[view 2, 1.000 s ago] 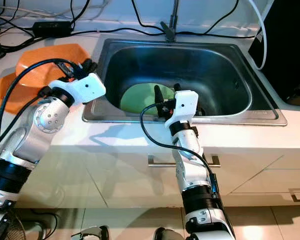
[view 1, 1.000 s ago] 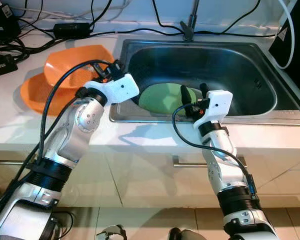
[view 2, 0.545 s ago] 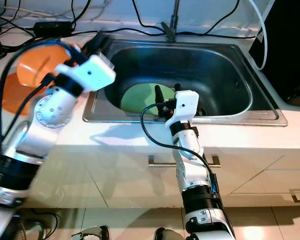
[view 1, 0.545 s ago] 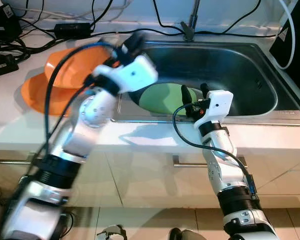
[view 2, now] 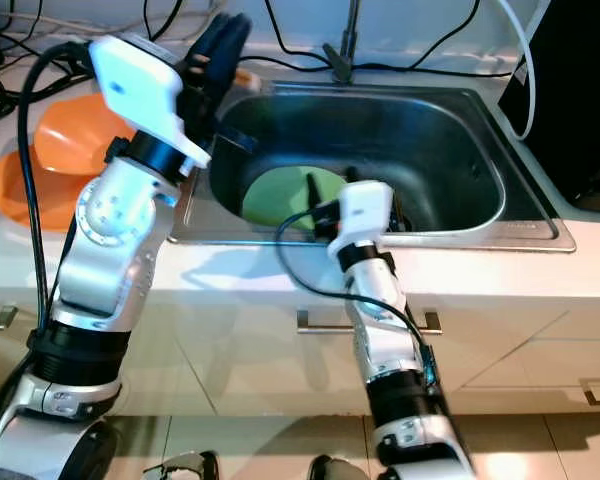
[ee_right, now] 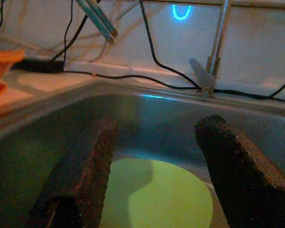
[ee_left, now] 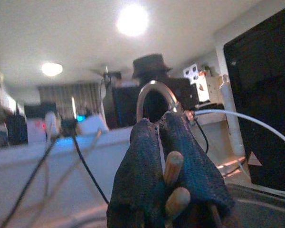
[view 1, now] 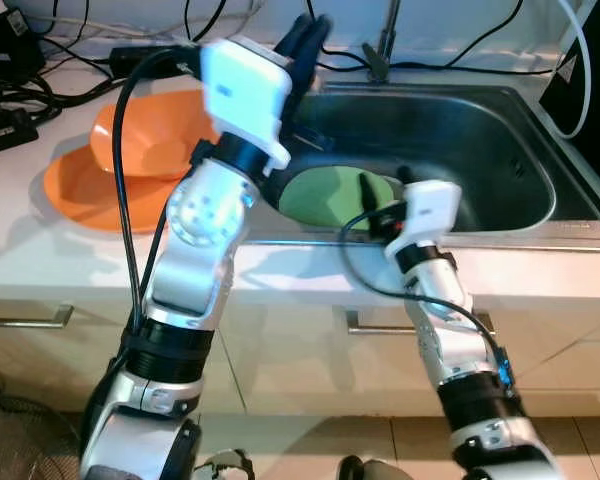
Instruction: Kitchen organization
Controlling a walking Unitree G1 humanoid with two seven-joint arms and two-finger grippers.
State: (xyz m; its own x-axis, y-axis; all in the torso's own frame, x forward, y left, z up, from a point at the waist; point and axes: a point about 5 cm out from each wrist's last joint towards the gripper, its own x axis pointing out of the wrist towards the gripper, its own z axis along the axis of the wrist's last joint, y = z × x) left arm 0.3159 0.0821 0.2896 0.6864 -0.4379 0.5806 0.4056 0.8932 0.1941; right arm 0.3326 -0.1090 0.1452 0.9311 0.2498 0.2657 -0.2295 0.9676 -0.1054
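My left gripper (view 1: 308, 30) is raised high over the sink's back left corner. In the left wrist view it (ee_left: 160, 124) is shut on two thin sticks (ee_left: 173, 172) with tan ends. The right wrist view shows two teal sticks (ee_right: 97, 19) hanging at the top. A light green plate (view 1: 325, 195) lies flat on the bottom of the steel sink (view 1: 500, 130). My right gripper (view 1: 383, 182) hovers at the sink's front rim, open, with its fingers pointing level over the green plate (ee_right: 156, 194) and nothing between them.
An orange bowl (view 1: 140, 135) sits on an orange plate (view 1: 80, 190) on the counter left of the sink. The faucet (view 1: 380, 45) stands at the sink's back rim. Black cables and a power adapter (view 1: 145, 55) run along the wall. A black appliance (view 1: 590, 70) stands at the right.
My left arm has swung up from the sink's left rim beside the orange bowl to high above the back left corner. The right arm has barely moved.
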